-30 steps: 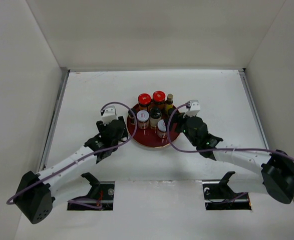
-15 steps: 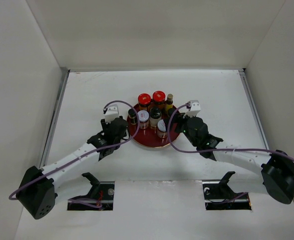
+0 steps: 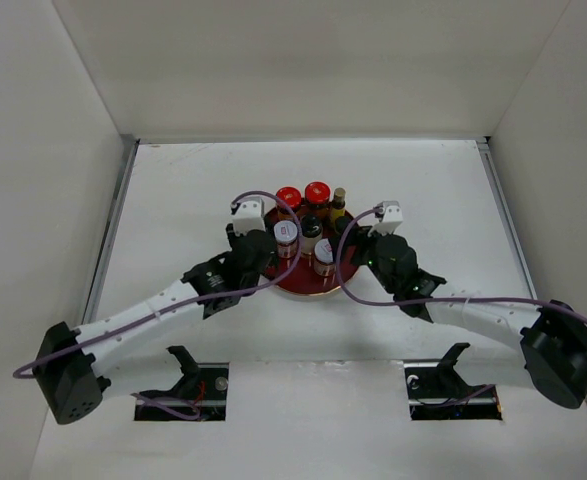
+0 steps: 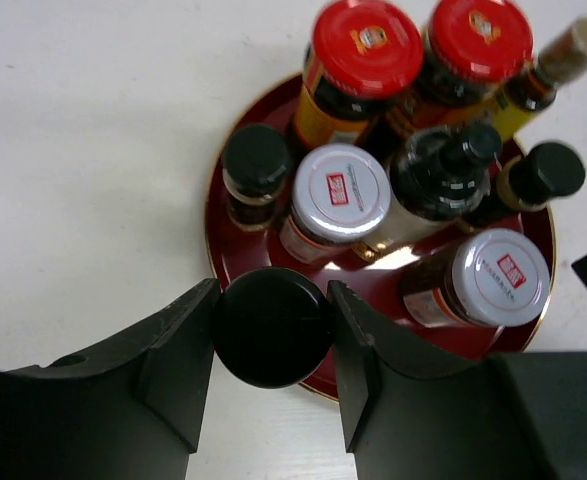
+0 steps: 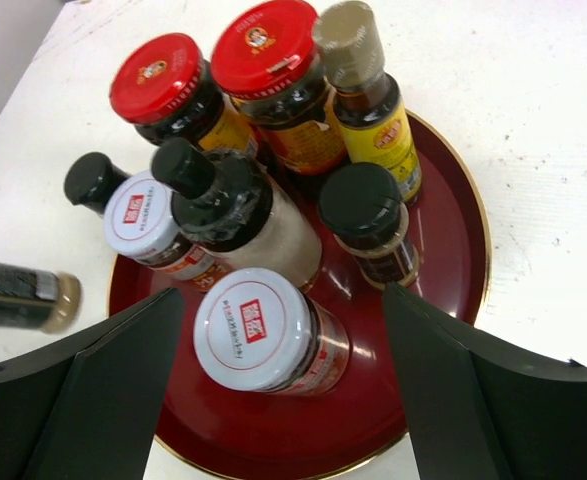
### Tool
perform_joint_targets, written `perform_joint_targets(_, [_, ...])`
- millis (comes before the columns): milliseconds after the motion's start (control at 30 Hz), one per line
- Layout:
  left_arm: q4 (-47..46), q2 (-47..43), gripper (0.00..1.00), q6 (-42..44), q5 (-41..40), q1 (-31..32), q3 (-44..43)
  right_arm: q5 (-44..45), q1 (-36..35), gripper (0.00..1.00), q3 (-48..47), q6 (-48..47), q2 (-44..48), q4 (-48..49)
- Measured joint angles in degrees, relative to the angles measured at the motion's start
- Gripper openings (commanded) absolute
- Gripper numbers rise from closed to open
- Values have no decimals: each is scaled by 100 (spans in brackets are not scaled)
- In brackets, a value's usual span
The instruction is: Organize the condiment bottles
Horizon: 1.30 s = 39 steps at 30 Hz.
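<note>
White table point(image 3: 173, 200); left tool point(image 4: 273, 300) tight on glossy black-capped bottle point(image 4: 271, 338); right tool point(image 5: 278, 310) spread.

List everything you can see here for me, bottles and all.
table: one, white, under everything
tray: one, dark red, round, mid-table
red-lidded jars: two, brown, back of tray
gold-capped bottle: one, amber, back right of tray
white-lidded jars: two, brownish, tray's front half
black-topped bottle: one, whitish, tray's middle
small black-capped bottles: two, dark, tray's left and right sides
gripped black-capped bottle: one, dark, tray's near-left edge
left gripper: black, shut on the gripped black-capped bottle
right gripper: black, open, tray's near-right side
</note>
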<state>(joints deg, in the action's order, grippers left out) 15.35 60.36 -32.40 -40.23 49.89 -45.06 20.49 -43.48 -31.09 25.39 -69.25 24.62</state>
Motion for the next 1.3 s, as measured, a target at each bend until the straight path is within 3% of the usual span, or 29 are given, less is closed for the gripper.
perform_joint_targets(533, [-796, 1567, 32, -133, 61, 533, -2, 26, 192, 91, 208, 140, 232, 107])
perform_joint_targets(833, [-966, 1746, 43, -280, 61, 608, 7, 70, 195, 94, 264, 144, 326, 146])
perform_joint_targets(1300, [-1084, 2015, 46, -323, 55, 693, 9, 140, 304, 96, 313, 146, 551, 153])
